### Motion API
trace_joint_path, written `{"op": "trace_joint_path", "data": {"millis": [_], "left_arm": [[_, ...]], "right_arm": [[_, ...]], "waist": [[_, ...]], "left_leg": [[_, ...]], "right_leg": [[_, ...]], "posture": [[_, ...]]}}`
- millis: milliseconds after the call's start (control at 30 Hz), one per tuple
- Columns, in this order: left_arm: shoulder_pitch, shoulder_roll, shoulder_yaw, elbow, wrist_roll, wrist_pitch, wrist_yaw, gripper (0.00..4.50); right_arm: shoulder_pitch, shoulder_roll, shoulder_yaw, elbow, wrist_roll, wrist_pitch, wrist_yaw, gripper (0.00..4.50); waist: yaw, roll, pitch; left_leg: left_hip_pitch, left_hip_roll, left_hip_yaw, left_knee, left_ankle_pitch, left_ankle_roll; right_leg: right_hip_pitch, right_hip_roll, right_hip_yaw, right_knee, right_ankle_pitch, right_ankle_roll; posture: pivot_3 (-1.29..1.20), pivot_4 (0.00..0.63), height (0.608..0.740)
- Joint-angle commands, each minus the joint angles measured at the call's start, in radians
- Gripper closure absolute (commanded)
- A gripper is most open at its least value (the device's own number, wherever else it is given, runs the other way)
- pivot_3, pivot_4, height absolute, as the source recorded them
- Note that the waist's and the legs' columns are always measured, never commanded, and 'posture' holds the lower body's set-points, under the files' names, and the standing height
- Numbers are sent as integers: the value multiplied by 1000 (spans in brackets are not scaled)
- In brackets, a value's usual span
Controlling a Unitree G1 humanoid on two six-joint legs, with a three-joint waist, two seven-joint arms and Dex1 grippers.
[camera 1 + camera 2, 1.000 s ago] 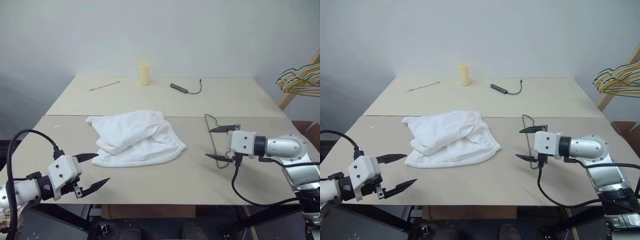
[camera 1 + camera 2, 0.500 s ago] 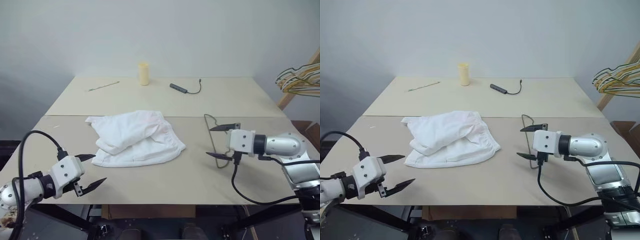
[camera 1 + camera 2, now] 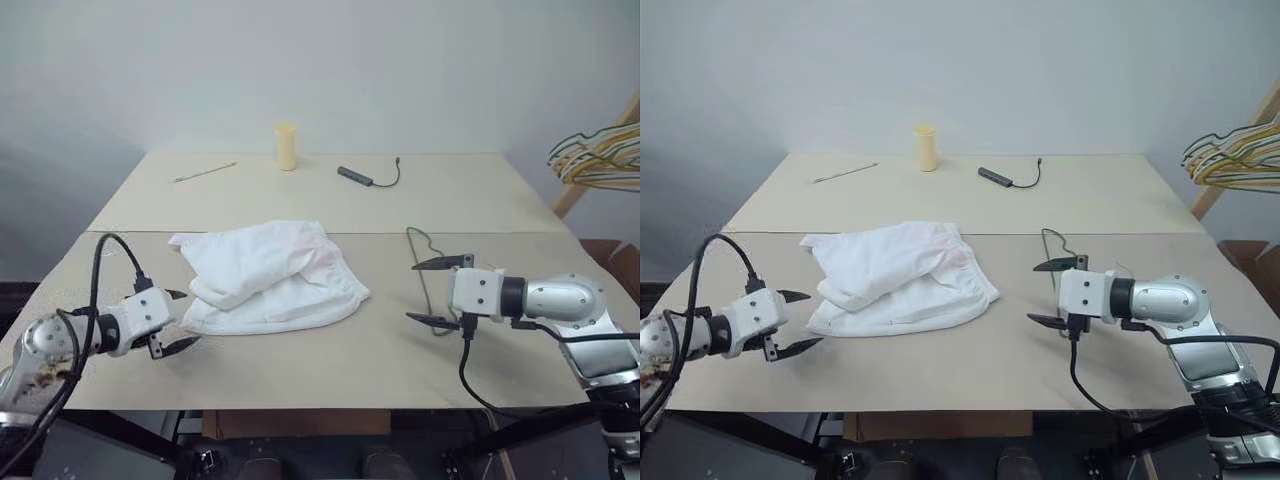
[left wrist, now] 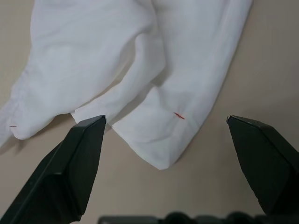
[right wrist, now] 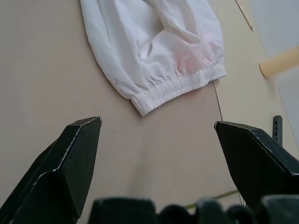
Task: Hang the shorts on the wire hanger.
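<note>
On the beige desk (image 3: 300,370), crumpled white cloth shorts (image 3: 272,276) lie centre, thin dark wire hanger (image 3: 425,270) right; both spread grippers, left gripper (image 3: 172,320) and right gripper (image 3: 437,291), empty; closing low may pinch only one cloth layer.

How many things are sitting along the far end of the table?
3: a thin stick towards the left, a pale yellow cup in the middle, and a dark gadget with a cord just right of it.
</note>
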Motion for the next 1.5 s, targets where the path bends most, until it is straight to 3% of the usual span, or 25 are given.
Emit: {"op": "trace_joint_path", "data": {"millis": [33,233,333,733,767,1100,1200,1367,1500], "left_arm": [[-57,-4,-69,124,30,-22,-31,0],[-149,-46,-136,281,63,-38,-13,0],[-174,-57,-154,326,68,-34,-25,580],[-226,-57,-196,415,85,2,-20,4333],[-223,-57,-189,405,80,-4,-18,4476],[-29,66,-18,41,-114,96,-141,4476],[46,106,29,-42,-132,124,-152,4476],[104,117,72,-107,-146,154,-136,4476],[102,114,79,-121,-149,169,-120,4476]], "right_arm": [[-6,4,-14,-41,3,8,-18,9],[11,2,-19,-62,4,21,-22,9],[17,-3,-22,-69,6,27,-23,0],[12,8,-4,-85,-4,38,-29,0],[8,12,3,-84,-9,34,-30,0],[-134,174,205,63,-296,-99,-179,0],[-189,195,290,161,-447,-210,-252,0],[-288,242,383,353,-604,-353,-386,0],[-344,277,411,449,-616,-421,-409,0]], "waist": [[-7,0,0],[-11,1,-1],[-10,4,-3],[-16,15,-11],[-18,15,-11],[-49,11,-10],[-49,11,-10],[-46,10,-10],[-42,10,-10]], "left_leg": [[0,0,0,0,0,0],[1,0,0,1,0,0],[2,0,0,0,0,0],[7,0,0,0,0,0],[8,0,1,0,0,0],[0,1,2,0,0,0],[-3,0,1,0,0,0],[-3,0,1,0,0,0],[-2,0,1,0,0,0]], "right_leg": [[0,0,0,0,0,0],[1,0,0,1,0,0],[2,0,0,1,0,0],[5,1,1,3,-1,2],[5,1,2,3,-2,3],[-3,1,3,4,0,0],[-6,0,3,4,0,0],[-6,0,3,4,0,0],[-6,0,3,5,0,0]], "posture": [[-63,0,740],[-80,0,740],[-83,0,740],[-84,0,740],[-84,0,740],[-83,0,740],[-65,0,740],[-51,0,740],[-46,0,740]]}}
